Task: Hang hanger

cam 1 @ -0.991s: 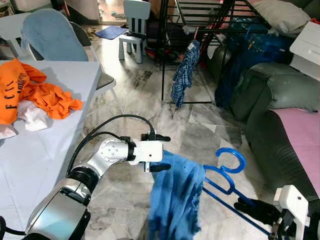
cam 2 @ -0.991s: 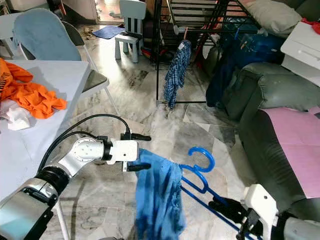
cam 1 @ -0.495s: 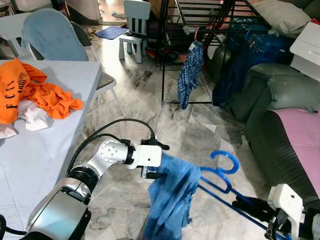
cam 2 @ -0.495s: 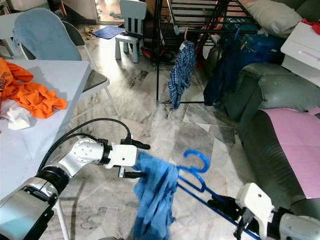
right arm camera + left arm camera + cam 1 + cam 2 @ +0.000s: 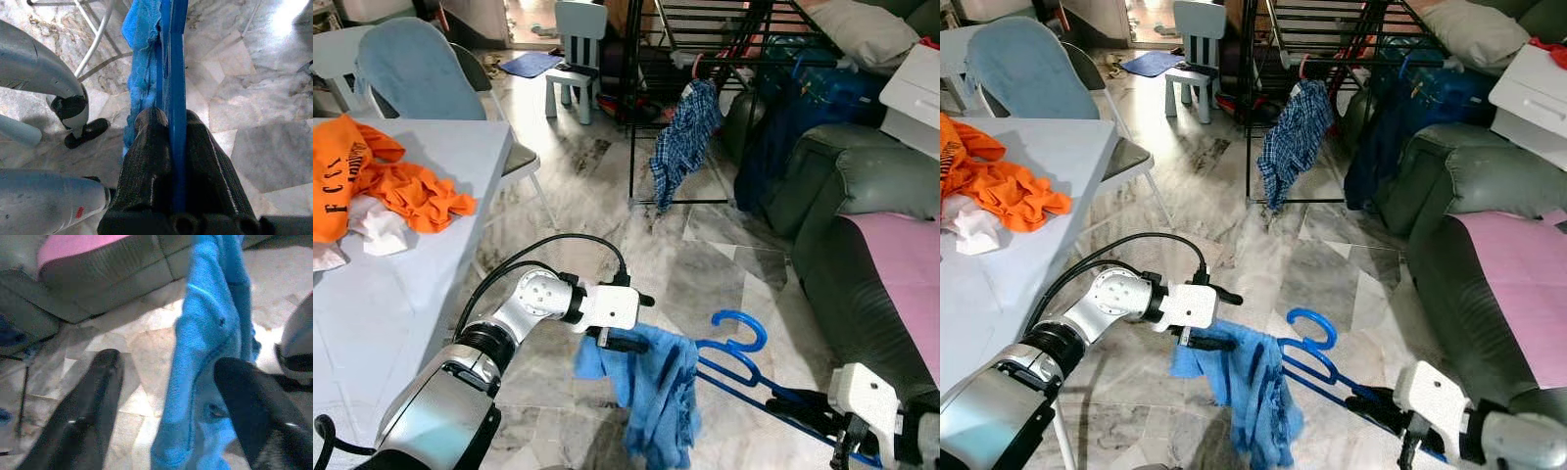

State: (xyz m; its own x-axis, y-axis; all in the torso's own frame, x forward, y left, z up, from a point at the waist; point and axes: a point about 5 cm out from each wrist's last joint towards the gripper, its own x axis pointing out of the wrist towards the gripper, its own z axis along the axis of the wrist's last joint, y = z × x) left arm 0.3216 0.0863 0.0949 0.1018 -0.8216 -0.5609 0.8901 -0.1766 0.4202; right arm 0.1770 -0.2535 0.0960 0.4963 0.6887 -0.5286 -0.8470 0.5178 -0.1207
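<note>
Our right gripper is clamped on the blue hanger, its two black fingers pressed against either side of the flat blue bar low over the marble floor. From that grip the hanger runs up and away to its hook, which curls open just beyond the cloth. The blue garment is draped over the far end of the hanger and hangs down in a bunched fold toward the floor.

Our left gripper sits on the other side of the garment from the right one, at its upper edge. Its fingers stand apart, one on each side of the hanging blue fabric, and we cannot tell whether either finger is touching the cloth.

Farther out past the hanger's hook stands the black drying rack, with a blue checked shirt hanging from its upper rail. To the right of our right gripper are the grey-green sofa and its pink cover. Behind our left arm is the pale table, carrying an orange garment and a white cloth. A blue-backed chair stands at the table's far end, and a small light-blue chair is further off beside the rack.
</note>
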